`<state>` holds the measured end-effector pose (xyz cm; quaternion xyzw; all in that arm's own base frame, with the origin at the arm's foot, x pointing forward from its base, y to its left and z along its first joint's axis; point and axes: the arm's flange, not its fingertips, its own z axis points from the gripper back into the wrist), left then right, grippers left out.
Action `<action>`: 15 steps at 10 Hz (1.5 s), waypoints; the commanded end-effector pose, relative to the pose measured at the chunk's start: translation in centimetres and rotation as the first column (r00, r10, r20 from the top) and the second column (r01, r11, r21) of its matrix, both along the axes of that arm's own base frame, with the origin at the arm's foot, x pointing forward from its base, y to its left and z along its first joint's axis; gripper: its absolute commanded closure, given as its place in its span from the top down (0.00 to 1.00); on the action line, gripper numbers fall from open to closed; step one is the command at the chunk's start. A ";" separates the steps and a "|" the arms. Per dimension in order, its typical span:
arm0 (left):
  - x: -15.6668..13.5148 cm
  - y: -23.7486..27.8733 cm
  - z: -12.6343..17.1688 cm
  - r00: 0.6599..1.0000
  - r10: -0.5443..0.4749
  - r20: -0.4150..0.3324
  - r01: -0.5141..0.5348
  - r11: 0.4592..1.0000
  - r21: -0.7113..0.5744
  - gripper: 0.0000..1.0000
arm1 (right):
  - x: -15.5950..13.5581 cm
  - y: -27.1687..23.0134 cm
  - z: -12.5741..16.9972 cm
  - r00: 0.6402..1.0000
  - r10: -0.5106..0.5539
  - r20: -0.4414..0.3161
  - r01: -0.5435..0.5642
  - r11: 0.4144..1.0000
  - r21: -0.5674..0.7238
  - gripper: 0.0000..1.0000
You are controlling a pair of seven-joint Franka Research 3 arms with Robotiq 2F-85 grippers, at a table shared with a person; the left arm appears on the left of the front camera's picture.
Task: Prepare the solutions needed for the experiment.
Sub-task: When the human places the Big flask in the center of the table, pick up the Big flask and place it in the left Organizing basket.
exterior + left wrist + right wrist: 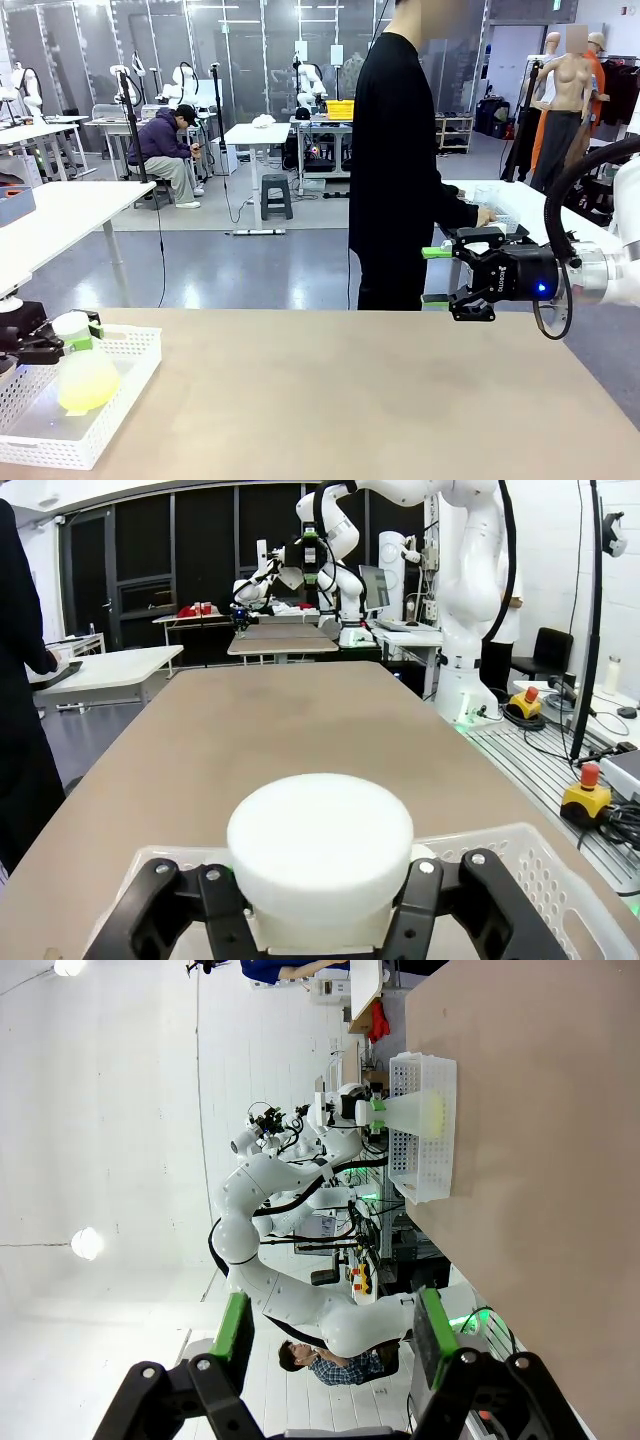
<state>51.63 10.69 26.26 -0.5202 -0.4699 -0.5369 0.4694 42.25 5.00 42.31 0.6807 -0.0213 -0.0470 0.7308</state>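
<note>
The left gripper (75, 335) is seen at the near left corner of the table (350, 390), its fingers set either side of the white cap (320, 865) of a flask (85, 375) standing in a white basket (120, 400). In the left wrist view the cap is bracketed closely by the two fingers, but whether they press on it or stand just clear cannot be told; the grip is best called uncertain. The flask is cone-shaped and translucent, and the solution (88, 392) is seen through it as a pale yellow tint in its lower body. The flask stands upright and appears to rest on the basket floor.

The right gripper (440, 275) is held over the far right part of the table, well apart from the basket, with its jaws wide and nothing between them. A person (395, 160) in black stands past the far edge, turned toward another table.

The step in hand is judged to be a taking or a setting down of the flask at the basket; which of the two cannot be settled from this moment alone. If the flask is to be lifted, a firm hold at the cap and a straight upward pull clear of the basket wall would be called for, with the flask kept upright so that nothing is spilled.
</note>
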 end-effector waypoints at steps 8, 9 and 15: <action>1.0 1.2 -0.9 0.999 0.050 -0.008 -0.050 0.999 -0.011 1.00 | 0.0 -0.1 0.1 1.000 0.006 0.005 -0.006 1.000 0.009 0.81; 1.3 1.5 -1.2 0.997 0.076 -0.023 -0.077 0.996 -0.043 1.00 | 0.0 -0.1 0.1 1.000 0.006 0.005 -0.006 1.000 0.009 0.81; 0.3 0.9 -0.6 1.000 0.017 -0.003 -0.017 1.000 0.002 1.00 | 0.0 -0.1 0.1 1.000 0.006 0.005 -0.006 1.000 0.009 0.81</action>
